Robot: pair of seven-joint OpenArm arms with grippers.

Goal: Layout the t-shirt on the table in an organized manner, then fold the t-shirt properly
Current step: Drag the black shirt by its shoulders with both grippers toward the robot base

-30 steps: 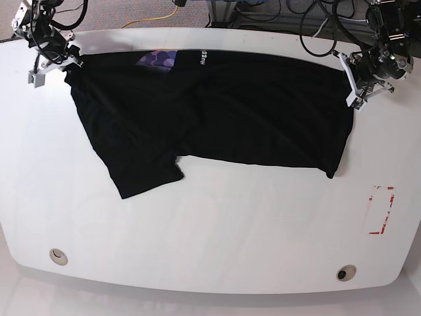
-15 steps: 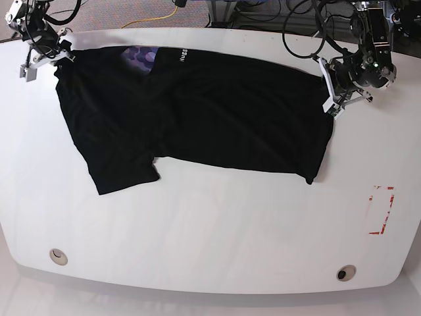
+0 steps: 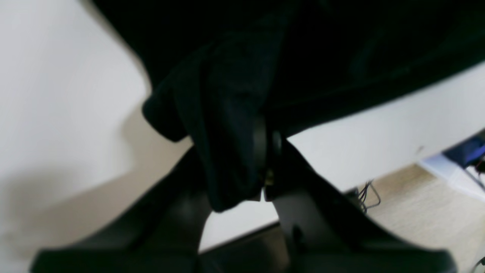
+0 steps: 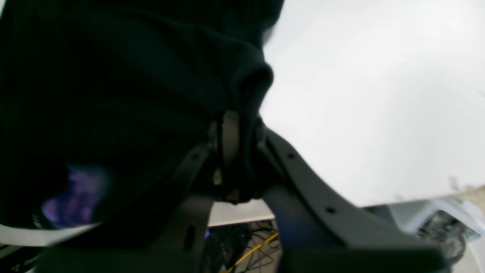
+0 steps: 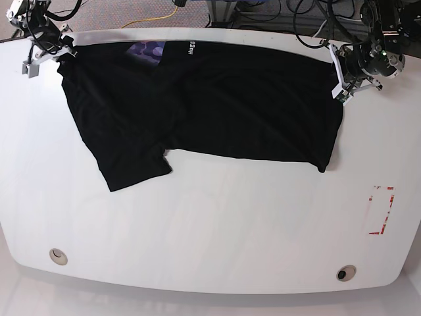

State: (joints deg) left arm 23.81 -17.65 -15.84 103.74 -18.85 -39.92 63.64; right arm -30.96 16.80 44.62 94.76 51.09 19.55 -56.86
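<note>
The black t-shirt lies spread along the far half of the white table, with a sleeve pointing toward the front left. A purple print and white lettering show at its far edge. My left gripper is at the shirt's right end, shut on a fold of the cloth; the left wrist view shows the pinch close up. My right gripper holds the shirt's far-left corner. In the right wrist view its jaws are shut on bunched black fabric.
A red tape rectangle marks the table at the right. Two round grommet holes sit near the front edge. Cables and a yellow cord lie behind the table's far edge.
Both grippers carried the shirt to the left and then back to the right. Its far edge now lies closer to the table's back edge, stretched between them.
</note>
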